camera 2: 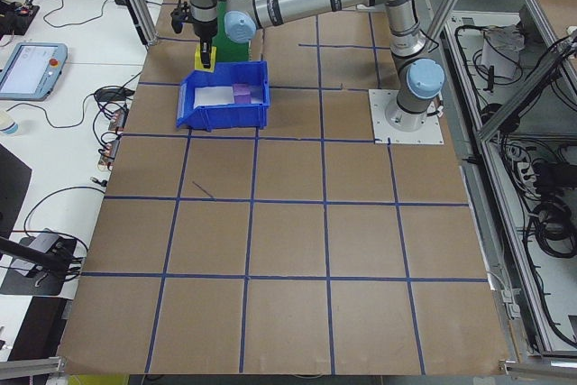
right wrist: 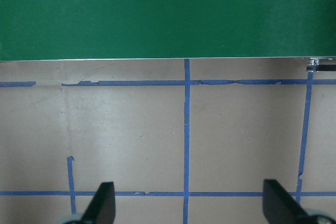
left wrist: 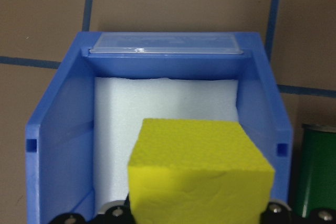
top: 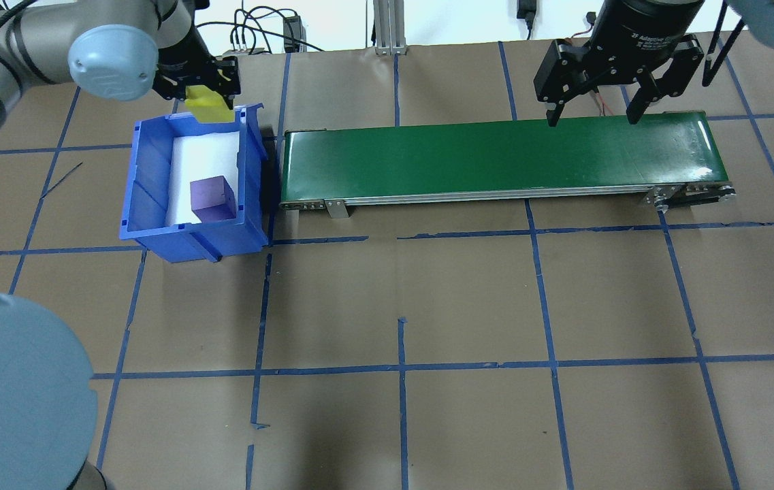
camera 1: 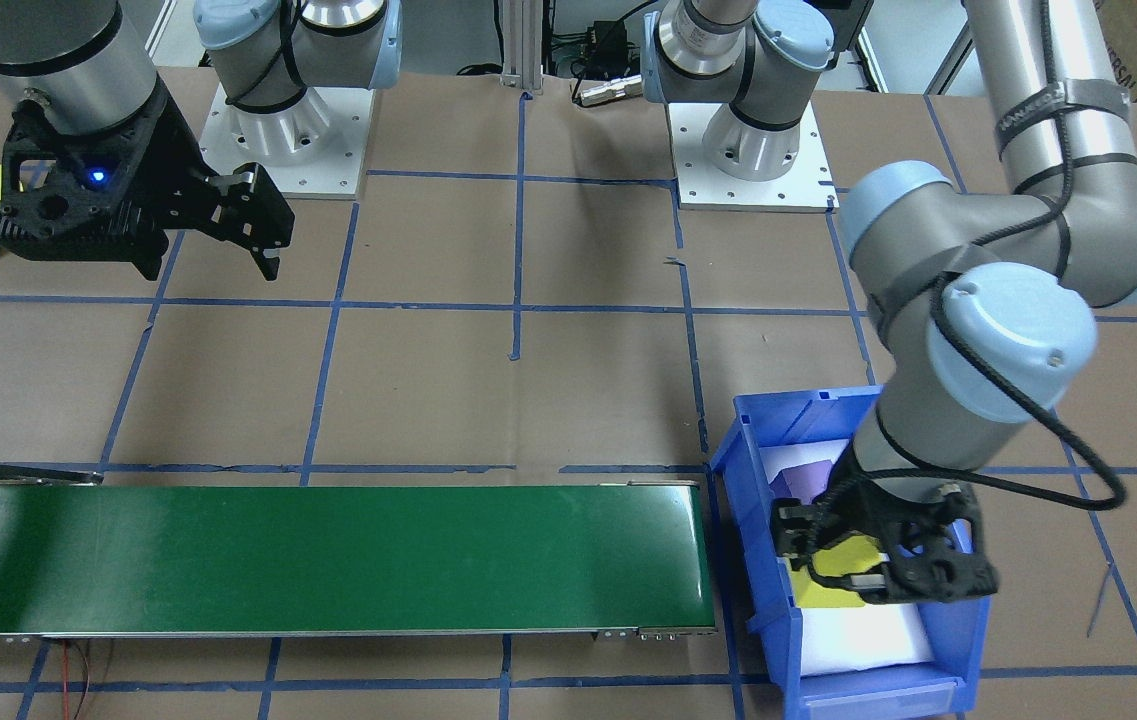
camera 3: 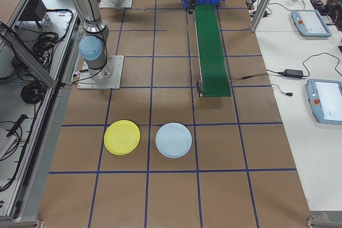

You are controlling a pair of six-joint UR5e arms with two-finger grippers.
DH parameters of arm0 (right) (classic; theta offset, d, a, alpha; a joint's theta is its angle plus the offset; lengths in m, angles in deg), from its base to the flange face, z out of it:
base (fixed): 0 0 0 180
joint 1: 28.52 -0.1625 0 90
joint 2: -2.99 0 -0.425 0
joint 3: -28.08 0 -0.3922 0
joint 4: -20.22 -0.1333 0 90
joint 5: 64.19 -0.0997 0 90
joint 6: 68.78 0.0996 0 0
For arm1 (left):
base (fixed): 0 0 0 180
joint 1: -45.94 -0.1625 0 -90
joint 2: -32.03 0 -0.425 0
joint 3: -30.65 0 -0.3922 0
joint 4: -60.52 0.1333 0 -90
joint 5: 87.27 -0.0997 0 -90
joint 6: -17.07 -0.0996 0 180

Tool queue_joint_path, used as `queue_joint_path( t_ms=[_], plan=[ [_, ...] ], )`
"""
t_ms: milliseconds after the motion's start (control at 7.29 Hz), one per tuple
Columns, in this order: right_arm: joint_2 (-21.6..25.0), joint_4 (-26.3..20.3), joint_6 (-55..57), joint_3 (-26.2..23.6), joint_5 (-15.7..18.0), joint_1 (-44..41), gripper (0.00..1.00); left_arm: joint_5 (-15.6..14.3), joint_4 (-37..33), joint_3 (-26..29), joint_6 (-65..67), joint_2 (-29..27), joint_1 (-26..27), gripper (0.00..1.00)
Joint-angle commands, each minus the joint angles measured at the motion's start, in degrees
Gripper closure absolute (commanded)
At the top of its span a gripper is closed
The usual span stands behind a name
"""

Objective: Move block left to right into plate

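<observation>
Yellow block (left wrist: 199,174), foam, fills the foreground of my left wrist view: clamped between the jaws of my left gripper (top: 204,92) and raised above the far end of the blue bin (top: 148,184). Bin: white foam pad (top: 204,160) on its floor; one purple block (top: 213,197) resting on that pad at the end nearer the robot. Green conveyor belt (top: 495,156): just beside the bin, running toward my right side, nothing on it. Right gripper (top: 589,116): I see it hovering over the table on my side of the belt near its middle, jaws spread wide, holding nothing. Yellow plate (camera 3: 122,137): on the table past the belt's right end, well apart from the block; pale blue plate (camera 3: 173,140) near it.
</observation>
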Motion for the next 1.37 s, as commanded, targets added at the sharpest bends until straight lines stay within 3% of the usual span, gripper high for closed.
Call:
queue_joint_path(
  t_ms=[0,275,412,549,686,1098,1235],
  plan=[
    [0.2,0.0,0.0,-0.7,-0.1,0.1,0.00,-0.2,-1.4,0.5,0.5,-2.1,7.2,0.81],
    [0.2,0.0,-0.2,-0.8,0.0,0.1,0.00,0.5,0.8,-1.4,0.9,-7.1,10.2,0.80],
    [0.2,0.2,-0.2,-0.8,0.0,0.1,0.00,0.5,0.7,-2.6,0.7,-7.1,10.2,0.68],
    [0.2,0.3,-0.2,-0.9,0.0,0.1,0.00,0.4,1.2,-1.5,1.5,-5.8,10.2,0.28],
    [0.2,0.4,-0.2,-0.9,0.0,0.1,0.00,0.4,0.7,-2.2,1.6,-6.2,10.2,0.00],
    [0.2,0.3,-0.2,-1.0,0.0,0.1,0.00,0.2,-0.3,-1.7,1.4,0.6,9.4,0.00],
    [0.2,0.3,-0.1,-1.0,0.0,0.1,0.00,-0.2,-0.2,-2.7,1.5,2.8,5.2,0.00]
  ],
)
